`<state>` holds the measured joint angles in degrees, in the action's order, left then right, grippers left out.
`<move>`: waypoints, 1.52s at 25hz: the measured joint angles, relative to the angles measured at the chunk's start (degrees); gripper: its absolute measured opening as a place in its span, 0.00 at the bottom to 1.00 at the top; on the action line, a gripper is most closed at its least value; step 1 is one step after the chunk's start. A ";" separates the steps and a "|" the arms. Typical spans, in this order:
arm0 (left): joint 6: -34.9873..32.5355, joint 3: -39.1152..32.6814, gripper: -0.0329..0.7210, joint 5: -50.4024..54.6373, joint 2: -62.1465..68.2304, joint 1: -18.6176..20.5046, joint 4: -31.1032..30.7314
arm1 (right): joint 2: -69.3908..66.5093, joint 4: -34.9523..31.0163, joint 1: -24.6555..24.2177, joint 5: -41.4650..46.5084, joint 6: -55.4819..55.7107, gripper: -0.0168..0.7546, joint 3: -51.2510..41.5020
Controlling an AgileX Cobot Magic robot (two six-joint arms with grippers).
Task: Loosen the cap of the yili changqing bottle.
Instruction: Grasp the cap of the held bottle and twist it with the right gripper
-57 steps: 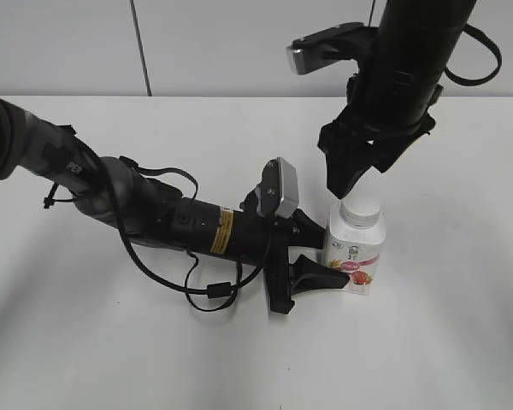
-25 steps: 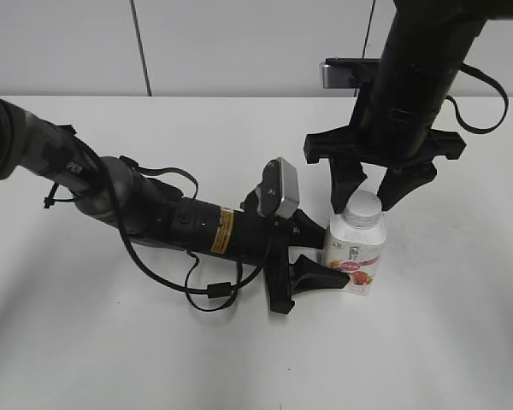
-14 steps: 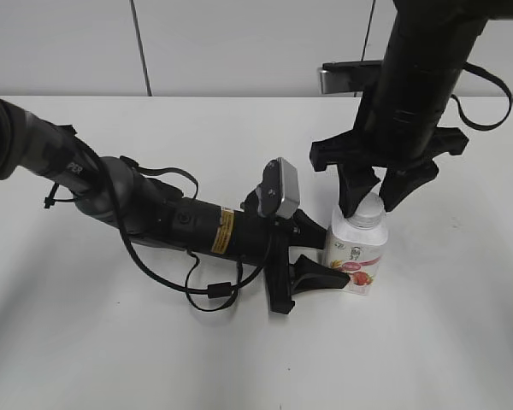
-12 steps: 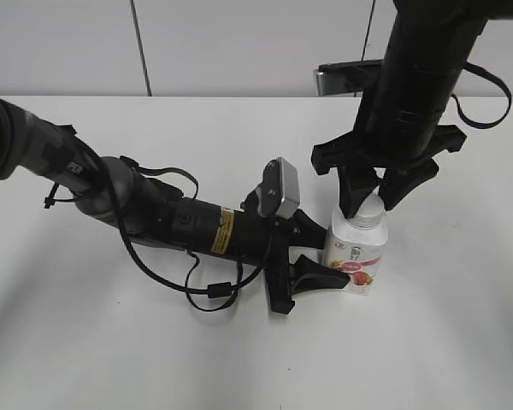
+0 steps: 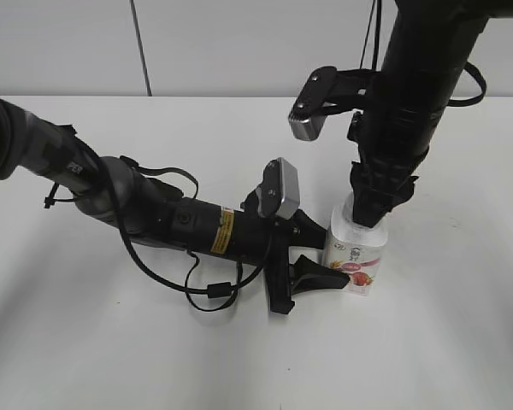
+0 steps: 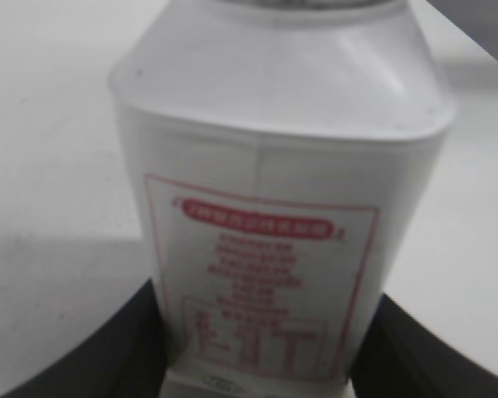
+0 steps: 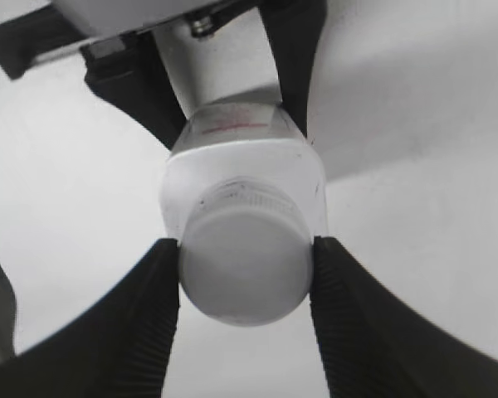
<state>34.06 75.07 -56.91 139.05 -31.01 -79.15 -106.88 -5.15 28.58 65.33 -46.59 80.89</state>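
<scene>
The yili changqing bottle stands upright on the white table, white with a pink-red fruit label. My left gripper is shut on its lower body from the left; the left wrist view shows the bottle filling the frame between the two dark fingers. My right gripper comes down from above and is shut on the cap, which it hides in the exterior view. In the right wrist view the round white cap sits pinched between the two ribbed fingers, above the bottle's shoulders.
The white table runs to a grey wall at the back. The left arm's body and cables lie low across the table's left half. The right arm's wrist camera juts out to the left above the bottle.
My right gripper came down over the bottle, closed on the cap, and has turned about its axis: its fingers now stand edge-on and its camera has swung to the left. The left arm has not moved.
</scene>
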 joint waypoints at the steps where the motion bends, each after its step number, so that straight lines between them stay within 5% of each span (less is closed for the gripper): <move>1: 0.00 0.00 0.56 0.00 0.00 0.00 0.00 | 0.00 0.05 0.00 -0.24 -4.20 0.52 0.00; 12: 0.00 0.00 0.56 0.00 0.00 0.00 0.00 | 0.10 -1.18 0.00 -0.68 -11.89 0.53 0.06; 18: 0.05 0.00 0.56 0.00 0.00 0.00 0.00 | 0.10 -3.29 -0.06 -0.42 -6.86 0.74 1.97; 22: 0.05 0.00 0.56 0.00 0.00 0.00 0.00 | 0.10 -3.24 -0.06 3.01 -2.74 0.75 4.40; 33: 0.05 0.00 0.56 0.05 0.00 0.00 0.00 | 0.10 -1.61 -0.06 4.20 48.28 0.75 7.71; 38: 0.05 0.00 0.56 0.05 0.00 0.00 0.06 | 0.10 -0.55 -0.06 4.20 56.30 0.70 5.59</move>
<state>34.11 75.07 -56.86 139.05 -31.01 -79.09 -106.78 -5.70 28.52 69.53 9.71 86.49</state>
